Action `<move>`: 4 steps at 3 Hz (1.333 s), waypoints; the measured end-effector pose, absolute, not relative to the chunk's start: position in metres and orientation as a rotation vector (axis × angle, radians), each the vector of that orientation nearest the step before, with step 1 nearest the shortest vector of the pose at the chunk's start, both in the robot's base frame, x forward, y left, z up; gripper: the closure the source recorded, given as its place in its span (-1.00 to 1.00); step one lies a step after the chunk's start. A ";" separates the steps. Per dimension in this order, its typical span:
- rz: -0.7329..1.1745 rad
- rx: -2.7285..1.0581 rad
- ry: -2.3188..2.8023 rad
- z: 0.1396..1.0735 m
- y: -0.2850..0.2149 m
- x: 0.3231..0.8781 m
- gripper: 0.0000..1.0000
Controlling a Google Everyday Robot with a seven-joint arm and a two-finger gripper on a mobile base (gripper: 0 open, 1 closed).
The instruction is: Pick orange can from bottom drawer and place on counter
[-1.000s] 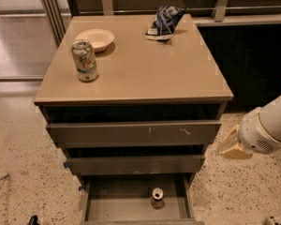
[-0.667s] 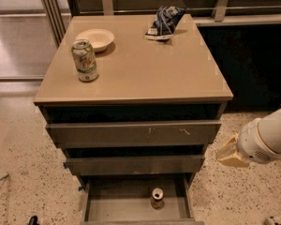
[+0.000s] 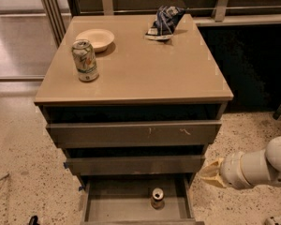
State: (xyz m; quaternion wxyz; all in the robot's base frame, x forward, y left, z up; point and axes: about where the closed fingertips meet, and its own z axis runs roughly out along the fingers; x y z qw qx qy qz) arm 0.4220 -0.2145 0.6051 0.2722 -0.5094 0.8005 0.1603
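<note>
Bottom drawer: the lowest grey-brown drawer [image 3: 117,205] of your three-drawer cabinet stands pulled out, and you can see its flat grey floor.
Inside it: a small orange-brown drink can with a silver top [image 3: 157,197] stands upright on the drawer floor, right of centre between the side walls and touching neither.
Middle drawer: its grey-brown front [image 3: 136,164] sits a little further out than the one above. You cannot see inside.
Top drawer: above its grey-brown front [image 3: 133,133] there is a dark gap under the top. The contents are hidden from you.
Table: the glossy tan-beige square table [image 3: 145,74] caps the cabinet.
On the table: a taller pale green-and-white can [image 3: 85,60] stands upright near the front left. A shallow cream bowl [image 3: 95,38] sits just behind it. A crumpled dark blue-and-white snack bag [image 3: 163,21] lies at the back edge, right of centre.
Claw: your pale tan claw [image 3: 211,172], on its white arm [image 3: 257,165], hangs to the right of the cabinet at about middle-drawer height, pointing left. It is apart from the orange-brown can, and it is shut.
Room: a speckled beige floor [image 3: 18,144] surrounds the cabinet, with a dark recess [image 3: 253,64] behind on the right.
</note>
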 end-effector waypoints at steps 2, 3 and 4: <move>0.415 -1.378 2.141 0.592 -0.218 0.422 1.00; 0.426 -1.377 2.088 0.559 -0.210 0.419 1.00; 0.469 -1.369 2.014 0.504 -0.193 0.425 1.00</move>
